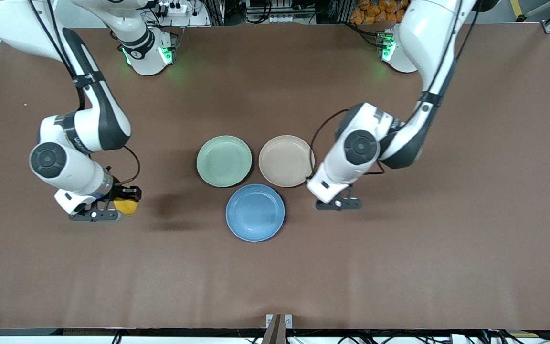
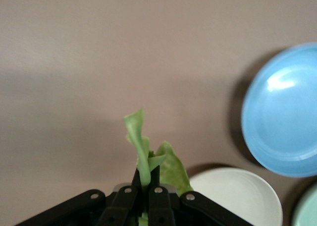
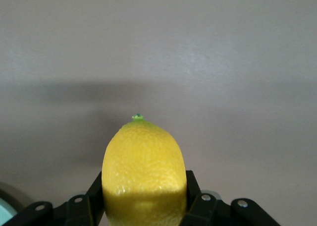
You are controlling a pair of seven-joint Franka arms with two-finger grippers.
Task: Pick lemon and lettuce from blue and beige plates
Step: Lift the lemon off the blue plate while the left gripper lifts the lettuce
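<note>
My right gripper (image 1: pixel 120 203) is shut on the yellow lemon (image 1: pixel 127 207) and holds it over bare table toward the right arm's end. In the right wrist view the lemon (image 3: pixel 143 156) fills the shut jaws (image 3: pixel 143 189). My left gripper (image 1: pixel 345 201) is over the table beside the beige plate (image 1: pixel 286 160) and the blue plate (image 1: pixel 255 212). In the left wrist view it (image 2: pixel 147 180) is shut on the green lettuce (image 2: pixel 171 169), which sticks out past the fingertips. The lettuce is hidden in the front view. Both plates are bare.
A pale mint-green plate (image 1: pixel 224 160) lies beside the beige plate, toward the right arm's end. The left wrist view shows the blue plate (image 2: pixel 285 112), the beige plate (image 2: pixel 237 196) and the mint plate's edge (image 2: pixel 308 212). The brown table (image 1: pixel 399 267) surrounds them.
</note>
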